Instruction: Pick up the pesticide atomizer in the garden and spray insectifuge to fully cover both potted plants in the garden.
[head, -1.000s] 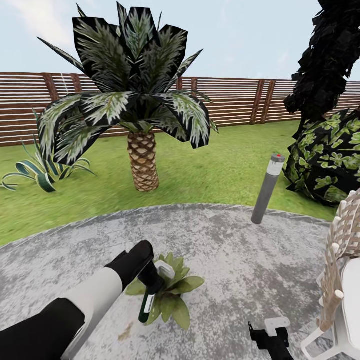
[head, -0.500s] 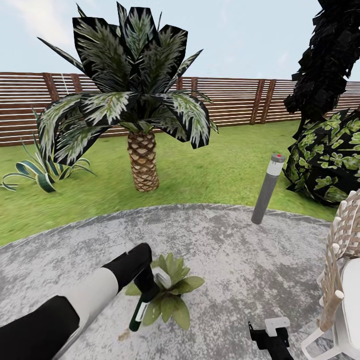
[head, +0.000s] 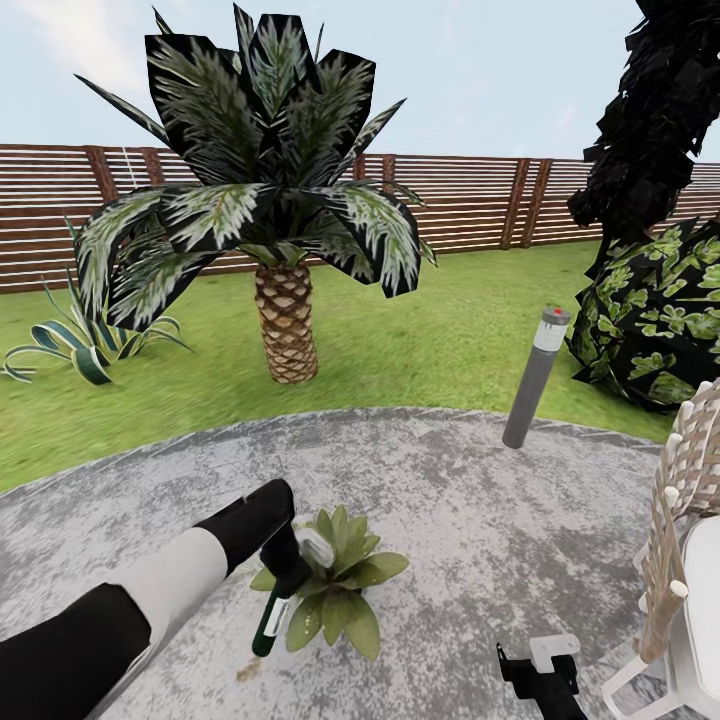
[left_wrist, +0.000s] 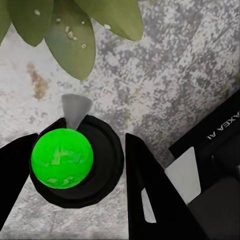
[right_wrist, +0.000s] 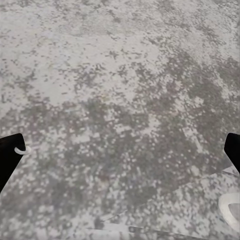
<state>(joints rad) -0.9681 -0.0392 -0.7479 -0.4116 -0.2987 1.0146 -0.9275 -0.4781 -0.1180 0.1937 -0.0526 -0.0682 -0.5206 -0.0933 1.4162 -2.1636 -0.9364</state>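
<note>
The black left gripper (head: 283, 580), pinching the dark green pesticide atomizer (head: 268, 625), has drifted left beside the speckled-leaf potted plant (head: 335, 578); right gripper (right_wrist: 120, 165) spread.

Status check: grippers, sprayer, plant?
Left gripper shut on sprayer, hanging beside potted plant. Right gripper open, idle over patio. Nothing blocking.

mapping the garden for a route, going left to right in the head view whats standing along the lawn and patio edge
spiky striped plant → palm → grey bollard light → leafy bush → white wicker chair
</note>
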